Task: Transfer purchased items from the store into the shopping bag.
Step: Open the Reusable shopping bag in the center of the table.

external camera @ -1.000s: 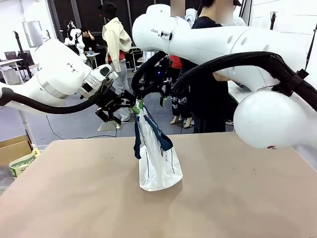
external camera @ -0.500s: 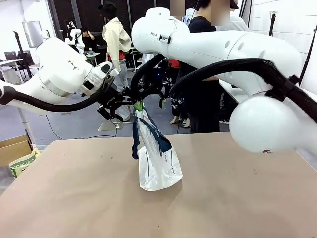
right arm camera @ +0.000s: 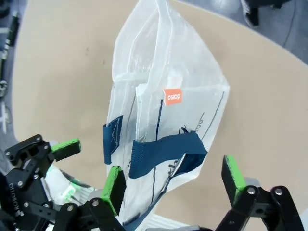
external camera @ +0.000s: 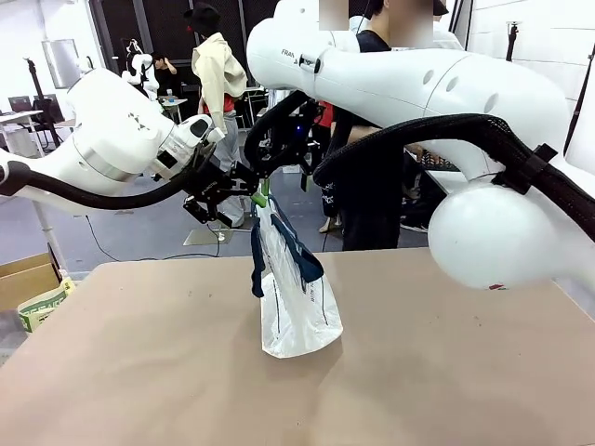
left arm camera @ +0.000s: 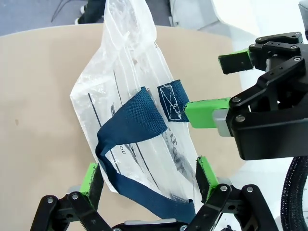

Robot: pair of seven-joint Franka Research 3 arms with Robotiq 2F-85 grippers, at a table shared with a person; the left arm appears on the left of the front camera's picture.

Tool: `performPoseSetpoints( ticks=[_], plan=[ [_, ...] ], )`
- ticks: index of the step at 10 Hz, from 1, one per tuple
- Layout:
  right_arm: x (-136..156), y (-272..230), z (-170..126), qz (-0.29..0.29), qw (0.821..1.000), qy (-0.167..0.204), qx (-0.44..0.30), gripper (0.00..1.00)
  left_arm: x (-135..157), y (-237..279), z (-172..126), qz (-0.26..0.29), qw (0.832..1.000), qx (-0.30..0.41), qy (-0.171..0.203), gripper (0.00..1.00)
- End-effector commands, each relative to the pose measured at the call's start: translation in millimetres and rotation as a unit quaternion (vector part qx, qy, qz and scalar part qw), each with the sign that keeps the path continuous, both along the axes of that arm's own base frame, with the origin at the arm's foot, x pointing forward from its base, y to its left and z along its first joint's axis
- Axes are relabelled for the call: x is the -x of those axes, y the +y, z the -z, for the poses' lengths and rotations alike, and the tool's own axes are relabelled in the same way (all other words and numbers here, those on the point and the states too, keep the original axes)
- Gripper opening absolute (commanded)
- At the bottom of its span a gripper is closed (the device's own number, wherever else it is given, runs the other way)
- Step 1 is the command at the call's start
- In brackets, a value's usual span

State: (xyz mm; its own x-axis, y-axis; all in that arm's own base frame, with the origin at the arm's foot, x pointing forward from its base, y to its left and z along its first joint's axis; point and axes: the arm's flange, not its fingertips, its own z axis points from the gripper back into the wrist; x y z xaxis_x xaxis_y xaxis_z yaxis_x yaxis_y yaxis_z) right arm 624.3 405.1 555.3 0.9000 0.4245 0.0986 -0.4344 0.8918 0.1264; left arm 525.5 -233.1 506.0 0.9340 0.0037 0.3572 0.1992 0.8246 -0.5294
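Lifted slightly, left gripper (left arm camera: 149,175) and right gripper (right arm camera: 173,175) straddle crinkly shopping bag (external camera: 297,316).

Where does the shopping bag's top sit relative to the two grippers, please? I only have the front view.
Observer: From the left wrist, the shopping bag has its top edge between the left gripper's spread fingers, unclamped.
Operator: Thank you. And the other one?
Observer: The right gripper is open too, with the bag between its fingers; one green pad sits by the navy strap's stitched end.
Operator: Is anything inside the bag?
Observer: The right wrist view shows an orange tag on it; I can't make out any goods.
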Motion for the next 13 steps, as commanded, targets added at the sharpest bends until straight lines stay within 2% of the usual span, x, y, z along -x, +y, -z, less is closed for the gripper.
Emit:
performPoseSetpoints(
  ticks=[1,4,9,10,11,13],
  plan=[
    [-35,29,-11,0.005,1.0,0.012,-0.004,1.0,0,5,5,0.005,1.0,0.008,-0.01,1.0],
    [-36,33,-9,-0.002,1.0,0.01,-0.014,1.0,1,9,9,-0.004,1.0,0.005,-0.008,1.0],
    [-39,34,5,0.0,1.0,0.03,0.002,1.0,-3,12,13,-0.01,1.0,-0.001,0.001,1.0],
    [-37,32,9,-0.016,1.0,0.022,-0.005,1.0,-2,11,14,-0.008,1.0,-0.006,0.002,1.0],
    [-38,29,13,-0.025,0.999,0.023,-0.001,0.8,-4,11,15,-0.009,1.0,-0.012,0.002,0.88],
    [-38,29,17,-0.023,0.999,0.028,-0.002,0.4,-7,9,16,-0.006,1.0,-0.01,0.006,0.5]
  ],
)
